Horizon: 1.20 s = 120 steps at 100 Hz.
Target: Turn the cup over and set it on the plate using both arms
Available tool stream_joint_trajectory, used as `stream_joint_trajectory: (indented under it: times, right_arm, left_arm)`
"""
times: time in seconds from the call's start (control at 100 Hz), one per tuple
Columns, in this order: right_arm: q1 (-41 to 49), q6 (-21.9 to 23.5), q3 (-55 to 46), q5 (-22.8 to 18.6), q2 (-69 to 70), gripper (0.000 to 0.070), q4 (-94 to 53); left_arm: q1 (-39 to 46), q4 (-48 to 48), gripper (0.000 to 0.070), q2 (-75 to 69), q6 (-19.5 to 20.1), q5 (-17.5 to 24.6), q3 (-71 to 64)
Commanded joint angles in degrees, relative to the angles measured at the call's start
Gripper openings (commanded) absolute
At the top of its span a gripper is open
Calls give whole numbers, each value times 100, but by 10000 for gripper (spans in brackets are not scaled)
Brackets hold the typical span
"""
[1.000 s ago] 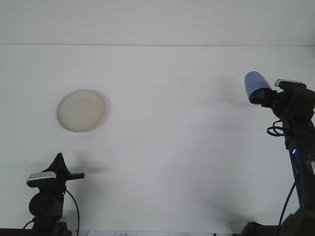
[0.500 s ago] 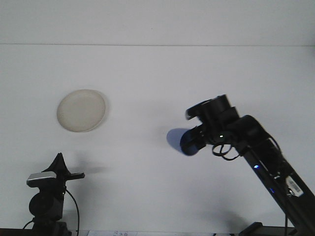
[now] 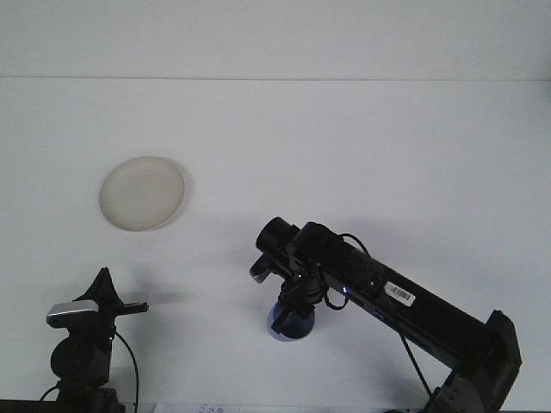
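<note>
At lower centre of the frame, the right pincer [image 3: 293, 315] grips the blue cup [image 3: 291, 323] low over the table [image 3: 362, 155], apparently setting it down for the left pincer [image 3: 129, 306], state unclear, to carry to the upper-left plate [image 3: 142, 193].

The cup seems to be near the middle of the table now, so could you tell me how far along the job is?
Done: the right gripper has the blue cup and holds it low at the table's centre front. In hand: setting it down or offering it for handover; its orientation is unclear. Left: the left gripper sits at its corner, away from the cup, and the plate has no cup on it.
</note>
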Motion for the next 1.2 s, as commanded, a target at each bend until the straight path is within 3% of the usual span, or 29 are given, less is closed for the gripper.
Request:
stream_joint_trajectory:
  times: [0.0, 0.1, 0.16, 0.32, 0.38, 0.61, 0.77, 0.91, 1.08, 1.19]
  right_arm:
    - [111, -63, 138, -11, 170, 0, 7]
    - [170, -61, 136, -17, 232, 0, 7]
    - [181, -61, 133, -22, 240, 39, 4]
    - [201, -63, 133, -33, 271, 321, 17]
    - [201, -74, 136, -37, 271, 376, 76]
    - [98, -173, 326, -13, 4, 376, 190]
    - [-96, -144, 376, 42, -901, 376, 726]
    - [-232, -144, 291, 505, -2013, 376, 1283]
    - [-240, -66, -778, 1115, -3794, 376, 2472]
    - [-240, 74, -1963, 1193, -5001, 376, 3480]
  left_arm:
    - [0, 79, 13, -4, -17, 15, -111]
    - [0, 79, 13, -4, -17, 15, -111]
    - [0, 79, 14, -4, -17, 15, -111]
    - [0, 79, 13, -4, -17, 15, -111]
    - [0, 79, 13, -4, -17, 15, -111]
    - [0, 79, 13, -4, -17, 15, -111]
    - [0, 79, 13, -4, -17, 15, -111]
    - [0, 79, 14, -4, -17, 15, -111]
    - [0, 81, 13, -4, -17, 15, -111]
    - [0, 79, 13, -4, -17, 15, -111]
